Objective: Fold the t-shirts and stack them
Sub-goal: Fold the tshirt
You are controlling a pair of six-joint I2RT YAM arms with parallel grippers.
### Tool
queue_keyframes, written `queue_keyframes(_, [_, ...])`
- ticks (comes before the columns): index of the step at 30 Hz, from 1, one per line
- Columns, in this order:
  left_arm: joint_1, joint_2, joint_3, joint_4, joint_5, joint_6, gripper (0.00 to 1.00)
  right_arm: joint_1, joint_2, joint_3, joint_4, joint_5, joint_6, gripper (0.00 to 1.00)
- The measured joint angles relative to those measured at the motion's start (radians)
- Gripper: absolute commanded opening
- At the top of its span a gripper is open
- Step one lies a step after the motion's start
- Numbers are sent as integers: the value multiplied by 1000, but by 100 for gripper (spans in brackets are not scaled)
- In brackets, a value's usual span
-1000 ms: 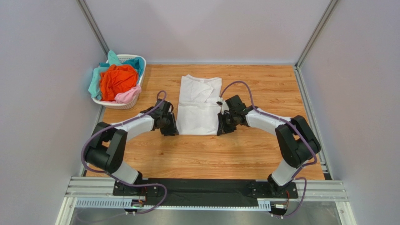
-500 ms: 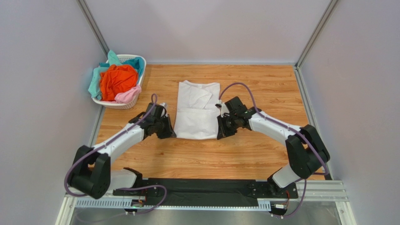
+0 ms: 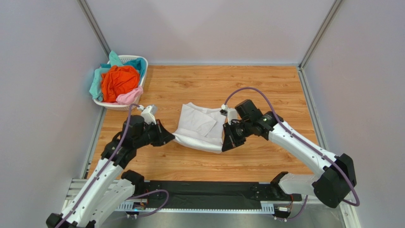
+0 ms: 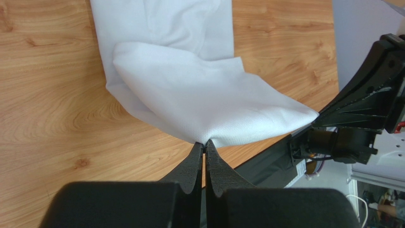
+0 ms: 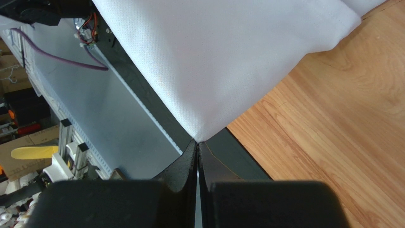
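The white t-shirt, partly folded, hangs between my two grippers above the wooden table, its near hem lifted and sagging, its far end trailing on the table. My left gripper is shut on the shirt's near left corner. My right gripper is shut on the near right corner. The shirt fills the upper part of the left wrist view and the right wrist view. Orange, teal and pale pink shirts lie heaped in the basket.
The white lattice basket stands at the table's far left corner. Grey walls close in left, back and right. The black base rail runs along the near edge. Wooden table surrounds the shirt.
Both arms have pulled back toward the near edge and risen, dragging the white shirt nearer and lifting its near hem off the table. My left gripper has closed and my right has stayed shut on its corners.
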Motion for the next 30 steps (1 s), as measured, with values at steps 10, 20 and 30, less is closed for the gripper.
queue_keyframes(10, [-1,-74,35,-42,-54,-4,0,-2,-14,62,-66,-129,-3,0])
queue_keyframes(20, [-2,82,110,-39,-185,-26,0,-86,46,125,-67,-146,-26,0])
queue_keyframes(30, [-3,207,142,15,-288,-32,0,-147,158,180,-47,-79,-34,0])
